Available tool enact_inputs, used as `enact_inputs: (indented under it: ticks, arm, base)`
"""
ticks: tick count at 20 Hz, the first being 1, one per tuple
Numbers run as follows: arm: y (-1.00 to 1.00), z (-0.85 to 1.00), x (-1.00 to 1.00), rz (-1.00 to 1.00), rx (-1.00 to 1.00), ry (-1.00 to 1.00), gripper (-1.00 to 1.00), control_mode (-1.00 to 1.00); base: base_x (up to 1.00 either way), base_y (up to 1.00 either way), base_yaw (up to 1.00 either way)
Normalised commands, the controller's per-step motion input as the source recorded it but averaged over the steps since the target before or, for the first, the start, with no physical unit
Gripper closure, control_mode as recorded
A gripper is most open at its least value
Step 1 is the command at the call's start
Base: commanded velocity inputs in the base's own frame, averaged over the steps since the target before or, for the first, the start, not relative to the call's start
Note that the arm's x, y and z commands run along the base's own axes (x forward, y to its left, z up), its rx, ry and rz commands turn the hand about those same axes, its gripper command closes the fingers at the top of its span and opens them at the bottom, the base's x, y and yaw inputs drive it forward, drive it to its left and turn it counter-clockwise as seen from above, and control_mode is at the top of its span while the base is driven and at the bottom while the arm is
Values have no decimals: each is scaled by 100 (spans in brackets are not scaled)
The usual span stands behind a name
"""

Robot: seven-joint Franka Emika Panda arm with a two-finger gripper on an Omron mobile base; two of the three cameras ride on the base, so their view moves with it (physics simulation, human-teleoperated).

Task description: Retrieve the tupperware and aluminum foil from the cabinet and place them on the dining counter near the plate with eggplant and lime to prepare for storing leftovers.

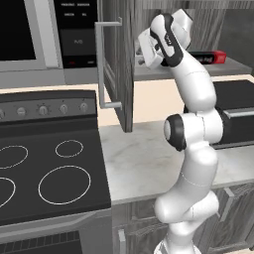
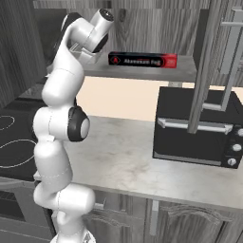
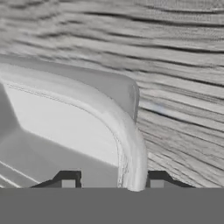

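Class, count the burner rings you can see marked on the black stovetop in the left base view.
4: one small ring at the back, one large at the front, and two cut off by the left edge. More may lie outside the picture.

Glossy white arm (image 1: 196, 94), seemingly black joints

The tupperware (image 3: 65, 127) — pale, translucent, rimmed — sits on the shelf of the open cabinet (image 1: 119, 64); the aluminum foil (image 2: 142, 60), a black box with red ends, lies flat nearby.
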Motion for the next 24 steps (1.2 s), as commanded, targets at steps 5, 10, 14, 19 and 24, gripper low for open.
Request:
enact_inputs:
  ticks: [5, 10, 14, 19, 24]
  arm:
    - [0, -50, -24, -2, -1, -12, 100, -100]
    - [-24, -12, -91, -5, 1, -27, 100, -100]
    - [-47, 19, -100, -4, 0, -3, 100, -100]
    - [-40, 3, -100, 0, 0, 10, 100, -100]
    - [-16, 3, -100, 2, -3, 19, 100, -100]
  base:
    - [0, 0, 0]
    - [0, 0, 0]
    - [0, 0, 0]
    - [0, 0, 0]
    - [0, 0, 0]
